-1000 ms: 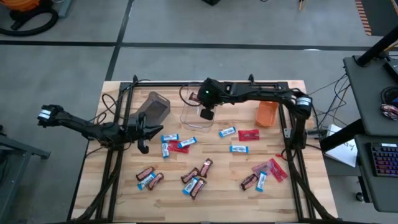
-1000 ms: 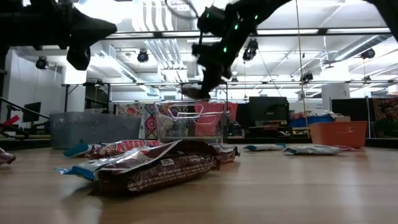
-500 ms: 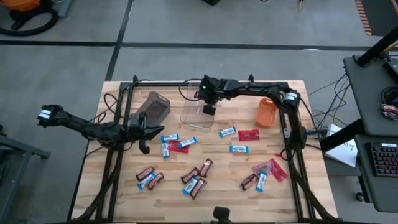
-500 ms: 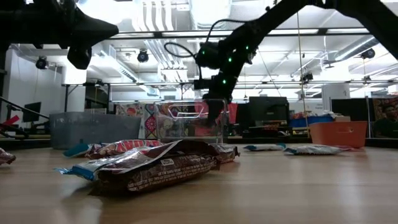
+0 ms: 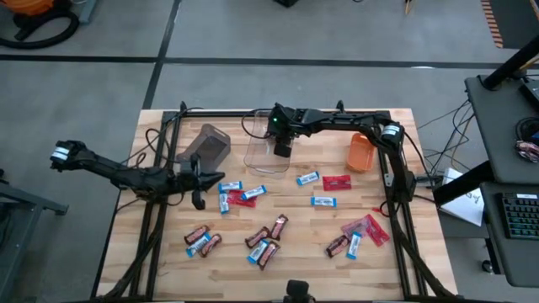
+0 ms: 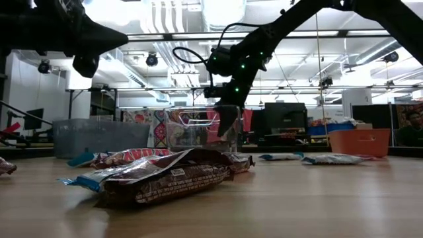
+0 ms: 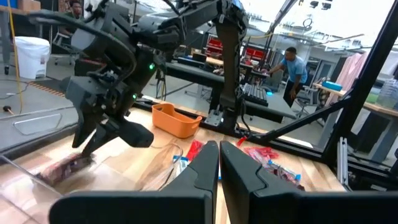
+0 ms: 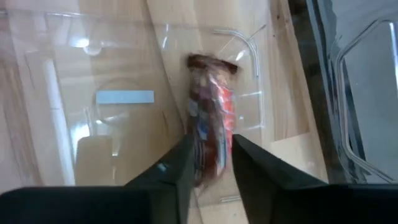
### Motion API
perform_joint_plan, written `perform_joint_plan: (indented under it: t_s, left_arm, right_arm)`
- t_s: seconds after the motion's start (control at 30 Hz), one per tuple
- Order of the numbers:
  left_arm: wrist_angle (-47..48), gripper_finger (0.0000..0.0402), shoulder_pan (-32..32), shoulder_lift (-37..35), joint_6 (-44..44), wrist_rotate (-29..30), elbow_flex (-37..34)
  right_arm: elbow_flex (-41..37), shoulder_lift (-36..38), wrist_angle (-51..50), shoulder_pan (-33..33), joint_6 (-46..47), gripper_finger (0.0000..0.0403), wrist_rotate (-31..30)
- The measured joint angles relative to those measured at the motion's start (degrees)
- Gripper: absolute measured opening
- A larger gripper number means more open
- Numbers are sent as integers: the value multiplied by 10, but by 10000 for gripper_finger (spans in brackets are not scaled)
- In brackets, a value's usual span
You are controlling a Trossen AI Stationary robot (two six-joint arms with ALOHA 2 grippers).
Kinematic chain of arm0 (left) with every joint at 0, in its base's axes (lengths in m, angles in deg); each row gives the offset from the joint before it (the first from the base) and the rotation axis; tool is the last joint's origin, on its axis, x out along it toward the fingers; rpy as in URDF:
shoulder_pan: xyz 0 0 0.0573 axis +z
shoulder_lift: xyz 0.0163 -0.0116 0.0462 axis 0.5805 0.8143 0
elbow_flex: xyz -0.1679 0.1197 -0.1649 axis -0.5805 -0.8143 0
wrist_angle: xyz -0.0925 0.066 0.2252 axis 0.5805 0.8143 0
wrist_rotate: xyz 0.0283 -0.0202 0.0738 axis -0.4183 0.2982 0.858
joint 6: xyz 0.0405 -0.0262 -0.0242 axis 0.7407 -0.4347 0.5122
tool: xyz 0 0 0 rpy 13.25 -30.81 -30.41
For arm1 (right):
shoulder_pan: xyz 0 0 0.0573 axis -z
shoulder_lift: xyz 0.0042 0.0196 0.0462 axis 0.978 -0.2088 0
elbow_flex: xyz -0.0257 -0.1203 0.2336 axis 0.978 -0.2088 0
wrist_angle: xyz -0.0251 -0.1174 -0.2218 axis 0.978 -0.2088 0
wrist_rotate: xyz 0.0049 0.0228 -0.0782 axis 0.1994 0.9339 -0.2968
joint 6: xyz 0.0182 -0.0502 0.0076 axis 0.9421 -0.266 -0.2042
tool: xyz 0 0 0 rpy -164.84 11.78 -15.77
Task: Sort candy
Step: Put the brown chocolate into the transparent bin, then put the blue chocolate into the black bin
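Note:
My right gripper [image 5: 282, 146] hangs open over the clear bin [image 5: 261, 156], pointing steeply down. A dark brown candy bar [image 8: 210, 124] shows blurred in front of its fingers, inside the bin; in the left wrist view the bar [image 7: 65, 168] lies below and apart from that gripper [image 7: 112, 134]. Several more candy bars lie flat on the table: blue-and-white [image 5: 308, 178], red [image 5: 337, 182] and brown [image 5: 278, 225]. My left gripper [image 5: 195, 194] waits shut and empty at the table's left, its fingers [image 7: 205, 163] level.
A grey bin [image 5: 210, 143] stands left of the clear bin and an orange bin [image 5: 361, 153] to its right, all along the far side. In the low view a brown bar [image 6: 165, 177] lies close in front. A black frame rail [image 5: 253, 113] runs along the far edge.
My right gripper has sunk toward the clear bin and gone a little toward the table's far edge. It has let go of the brown bar it carried, which now shows blurred below it inside the bin.

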State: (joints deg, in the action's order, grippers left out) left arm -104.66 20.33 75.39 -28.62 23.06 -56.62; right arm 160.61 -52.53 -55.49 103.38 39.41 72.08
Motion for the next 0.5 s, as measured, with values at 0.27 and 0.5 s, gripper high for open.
perform_joint_plan:
  t_s: [0.27,0.5]
  left_arm:
    - [-1,0,0,18,-19,0,0]
    - [-26,0,-1,39,-4,-84,0]
  right_arm:
    - [0,27,-9,-2,30,159,0]
    - [0,109,-48,-23,78,166,0]
